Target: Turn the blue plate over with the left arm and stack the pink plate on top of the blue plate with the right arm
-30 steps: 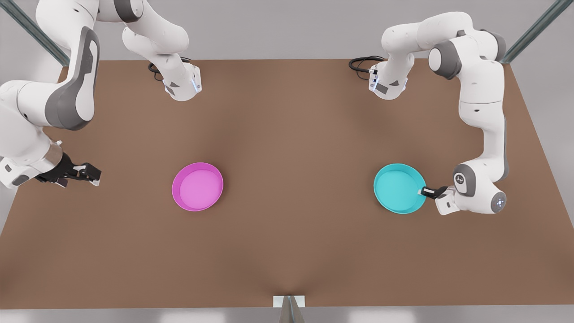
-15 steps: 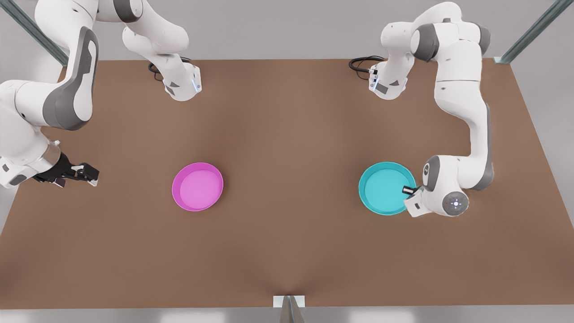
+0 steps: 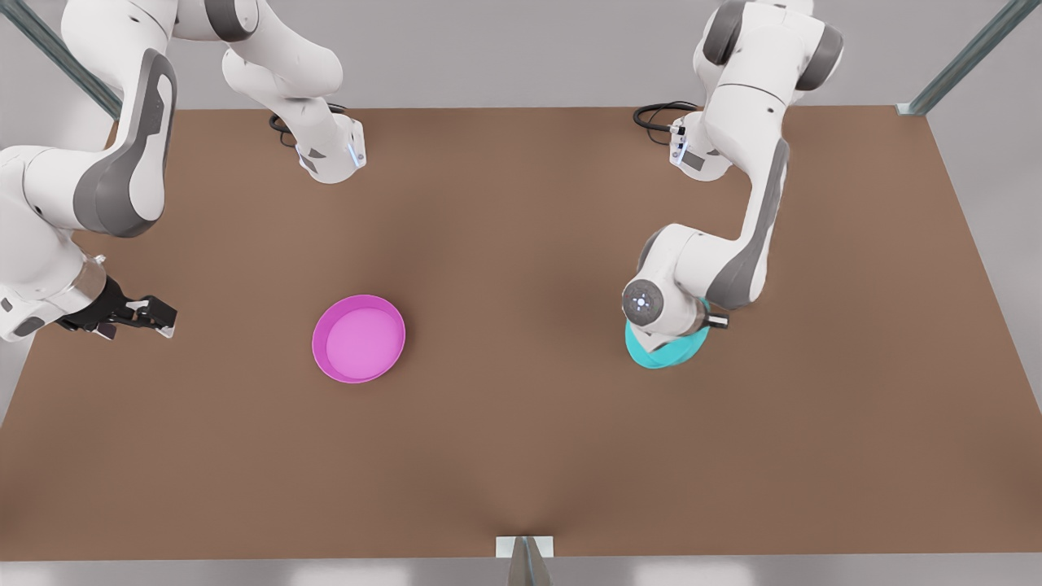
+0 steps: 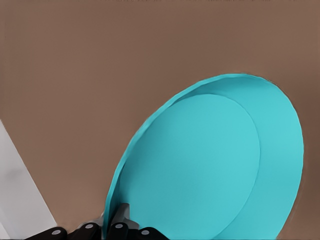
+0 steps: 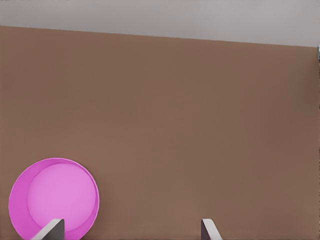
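The blue plate (image 3: 663, 356) is lifted and tilted steeply, mostly hidden under the left arm's wrist on the front view's right. My left gripper (image 3: 716, 321) is shut on its rim. In the left wrist view the blue plate (image 4: 210, 165) stands nearly on edge, with the left gripper (image 4: 112, 227) pinching its rim. The pink plate (image 3: 359, 338) lies flat and rim up on the table, left of centre. My right gripper (image 3: 163, 317) waits open well to the pink plate's left. The right wrist view shows the pink plate (image 5: 55, 197) ahead of the open right gripper (image 5: 131, 230).
The brown table (image 3: 521, 244) carries both arm bases at the back, with cables beside the base (image 3: 330, 155) and the base (image 3: 692, 150). A small metal bracket (image 3: 525, 549) sits at the front edge. Metal frame posts (image 3: 969, 57) rise at the back corners.
The left arm has swung toward the front view's left and turned its wrist, lifting the blue plate from flat to steeply tilted. The right arm has barely shifted.
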Available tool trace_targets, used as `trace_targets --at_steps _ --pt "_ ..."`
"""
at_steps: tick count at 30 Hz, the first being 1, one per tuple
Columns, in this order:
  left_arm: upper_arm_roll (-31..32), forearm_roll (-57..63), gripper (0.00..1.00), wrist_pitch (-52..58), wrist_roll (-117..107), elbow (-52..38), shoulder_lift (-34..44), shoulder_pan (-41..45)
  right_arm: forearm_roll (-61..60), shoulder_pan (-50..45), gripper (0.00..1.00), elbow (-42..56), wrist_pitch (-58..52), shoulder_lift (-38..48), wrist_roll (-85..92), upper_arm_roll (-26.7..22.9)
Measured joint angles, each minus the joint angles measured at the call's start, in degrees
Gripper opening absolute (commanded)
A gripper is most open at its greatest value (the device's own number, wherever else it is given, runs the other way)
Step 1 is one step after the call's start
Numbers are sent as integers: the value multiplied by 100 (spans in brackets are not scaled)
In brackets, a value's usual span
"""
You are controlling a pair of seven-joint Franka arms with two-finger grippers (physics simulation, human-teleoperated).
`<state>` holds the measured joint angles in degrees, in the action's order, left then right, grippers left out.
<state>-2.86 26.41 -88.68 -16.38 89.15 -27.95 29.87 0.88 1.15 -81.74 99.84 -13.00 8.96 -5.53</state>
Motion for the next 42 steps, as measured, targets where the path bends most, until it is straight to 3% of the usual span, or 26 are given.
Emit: trace_targets --at_steps 8,15,24,34,42 --pt "9 1143 21 465 -1268 -28 -33 1022 -106 107 100 0 9 -11 0 0" --pt "27 1929 21 270 -2594 -224 -422 1960 -114 115 100 0 9 -11 0 8" --pt "21 3431 21 1067 -2933 -556 -994 2845 -106 104 100 0 9 -19 -9 0" --pt "26 4656 21 1074 -3836 -768 -1642 3201 -128 148 100 4 9 -28 79 3" --pt "26 4896 21 1084 -4338 -979 -2186 3332 -150 161 100 5 2 -28 123 0"
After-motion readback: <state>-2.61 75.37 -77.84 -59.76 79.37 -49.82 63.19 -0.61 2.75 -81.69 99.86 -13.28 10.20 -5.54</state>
